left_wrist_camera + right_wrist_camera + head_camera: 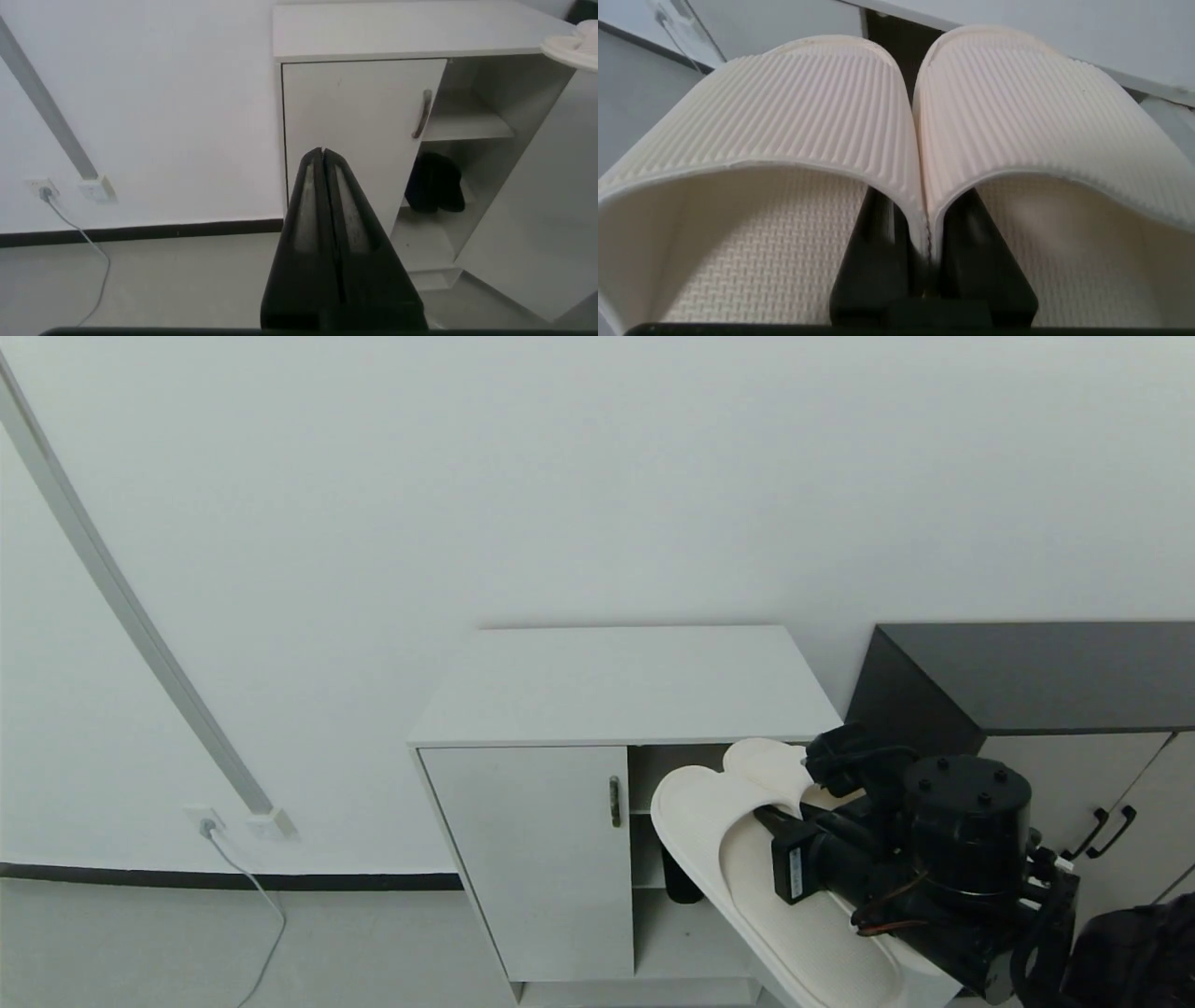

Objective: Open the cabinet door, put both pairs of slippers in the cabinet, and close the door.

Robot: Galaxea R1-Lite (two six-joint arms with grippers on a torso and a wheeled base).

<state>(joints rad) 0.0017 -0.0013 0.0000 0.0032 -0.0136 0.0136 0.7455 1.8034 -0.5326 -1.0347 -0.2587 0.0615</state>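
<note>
Cream ribbed slippers (803, 112), one pair, side by side, inner walls pinched together in the right gripper (784, 826). Held up before the white cabinet (616, 681), toes at its open right half; not yet inside. Dark shape (681, 882) on the middle shelf, possibly the other pair, can't tell. Left-hand door (527, 859) shut. Left gripper (323, 187) clenched on nothing, facing the cabinet's left door. Judgement: opening done; this pair still to stow, then the door to close.
</note>
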